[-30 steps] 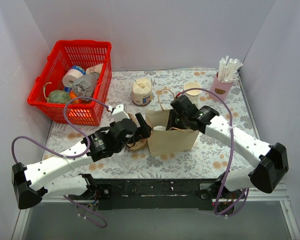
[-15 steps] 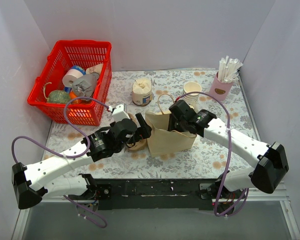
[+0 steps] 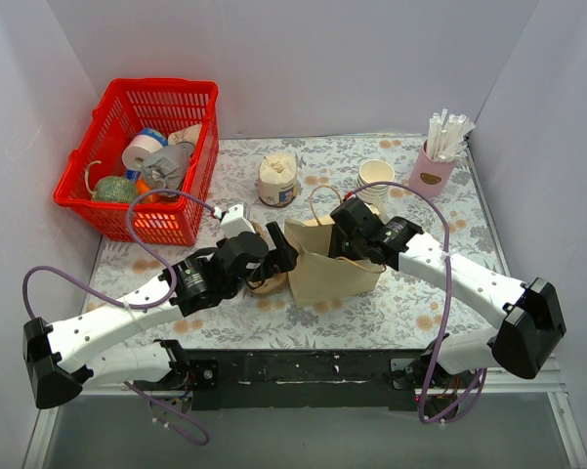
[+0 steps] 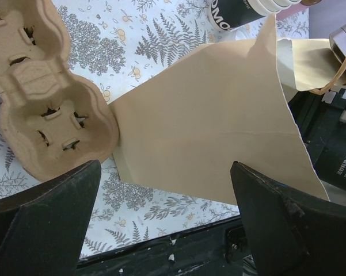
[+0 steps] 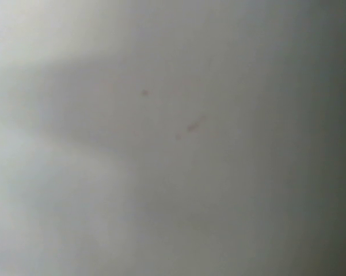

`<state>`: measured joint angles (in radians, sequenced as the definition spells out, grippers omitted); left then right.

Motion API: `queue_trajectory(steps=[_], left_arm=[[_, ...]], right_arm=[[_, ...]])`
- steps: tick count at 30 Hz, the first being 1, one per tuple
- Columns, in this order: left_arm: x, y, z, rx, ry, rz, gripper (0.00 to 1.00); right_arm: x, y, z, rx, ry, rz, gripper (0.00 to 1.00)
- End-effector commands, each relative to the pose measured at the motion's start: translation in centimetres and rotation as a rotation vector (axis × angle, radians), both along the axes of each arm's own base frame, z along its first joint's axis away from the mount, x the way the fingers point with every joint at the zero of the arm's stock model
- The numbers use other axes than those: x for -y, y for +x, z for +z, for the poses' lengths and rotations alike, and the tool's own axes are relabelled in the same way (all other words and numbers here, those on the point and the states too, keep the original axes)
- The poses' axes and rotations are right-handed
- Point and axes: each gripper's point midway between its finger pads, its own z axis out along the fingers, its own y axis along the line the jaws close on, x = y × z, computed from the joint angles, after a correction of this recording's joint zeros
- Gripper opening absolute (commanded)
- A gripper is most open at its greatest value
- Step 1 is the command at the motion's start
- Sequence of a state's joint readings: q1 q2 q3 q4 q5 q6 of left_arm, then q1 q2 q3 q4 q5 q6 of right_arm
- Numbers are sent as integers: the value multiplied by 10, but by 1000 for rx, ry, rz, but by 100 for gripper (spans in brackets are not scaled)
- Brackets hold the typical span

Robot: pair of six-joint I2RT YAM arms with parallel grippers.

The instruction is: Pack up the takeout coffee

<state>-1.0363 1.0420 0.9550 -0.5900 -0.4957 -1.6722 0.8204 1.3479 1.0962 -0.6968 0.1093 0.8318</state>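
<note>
left gripper (image 4: 167,172) is hanging spread wide beside the bag (image 3: 322,278), right gripper (image 3: 342,242) is reaching into its mouth, jaws hidden so can't tell; coffee isn't showing, likely inside, so should be lowering it upright and releasing only once seated.

We are viewing a blurred pale grey surface (image 5: 161,190) that is filling the whole frame. It is shading darker toward the right edge. Two faint specks (image 5: 191,126) are showing near the centre. We are unable to identify the surface.

Bright, even light; right wrist view seemingly blurred grey.
</note>
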Motion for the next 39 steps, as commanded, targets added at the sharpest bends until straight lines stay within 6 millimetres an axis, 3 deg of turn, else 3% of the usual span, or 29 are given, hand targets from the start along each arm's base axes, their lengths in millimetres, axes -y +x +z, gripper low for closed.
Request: queue_trajectory(steps=[1,6,15,24,31,39], left_arm=[[1,0,1,9,-3,-12,98],[0,-1,2,8,-7,-16,98],[-1,-2,5,11,-10,-18,98],[0,-2,5,5,-1,-16,98],[0,-1,8,5,-13,-12,98],[-1,-1,8,5,-10,-9,98]], right_arm=[[11,-4,-23,-30,-73,-28,4],[7,-1,-20,-15,-53,-28,9],[2,10,13,70,2,-41,25],[-1,14,36,111,42,-36,29],[1,21,58,169,58,-58,41],[6,26,85,235,78,-73,45]])
